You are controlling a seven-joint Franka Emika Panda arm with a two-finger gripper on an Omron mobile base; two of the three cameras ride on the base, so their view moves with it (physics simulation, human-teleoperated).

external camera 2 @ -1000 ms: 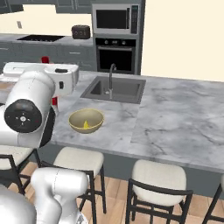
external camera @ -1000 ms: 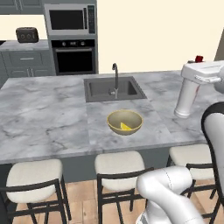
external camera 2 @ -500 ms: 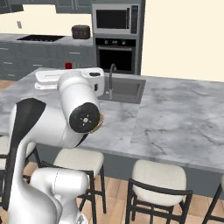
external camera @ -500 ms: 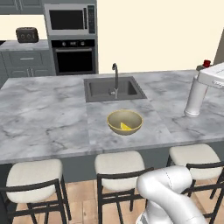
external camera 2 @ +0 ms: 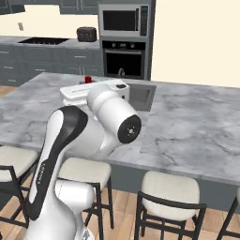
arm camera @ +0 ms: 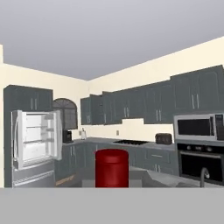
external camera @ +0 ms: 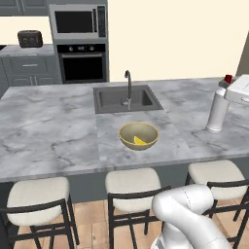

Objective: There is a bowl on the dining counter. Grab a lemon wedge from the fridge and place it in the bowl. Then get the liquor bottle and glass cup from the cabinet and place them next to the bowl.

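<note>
You are looking across a grey marble dining counter [external camera: 53,131] in a kitchen with dark grey cabinets, cream walls, a microwave [external camera: 78,22] above a built-in oven [external camera: 81,65], and a toaster [external camera: 30,38] on the back counter. A sink [external camera: 127,99] with a faucet [external camera: 128,87] is sitting in the middle of the island, and three cushioned stools [external camera: 133,184] are standing along its near edge.

The bowl [external camera: 138,135] is resting on the counter just in front of the sink, and a yellow lemon wedge [external camera: 140,141] is lying inside it. Well to the right of the bowl, near the counter's right end, the liquor bottle [external camera: 217,111] is held upright in the air with its red cap [external camera: 228,78] on top. The white hand is sitting at the bottle's top, and the gripper [external camera: 226,87] is clamped tight on the bottle's neck.

In the hand view you are seeing the red cap [arm camera: 112,168] close up at the bottom centre, with the fridge [arm camera: 33,146] standing open at the far left. In the right base view the arm's white body is covering the bowl.
</note>
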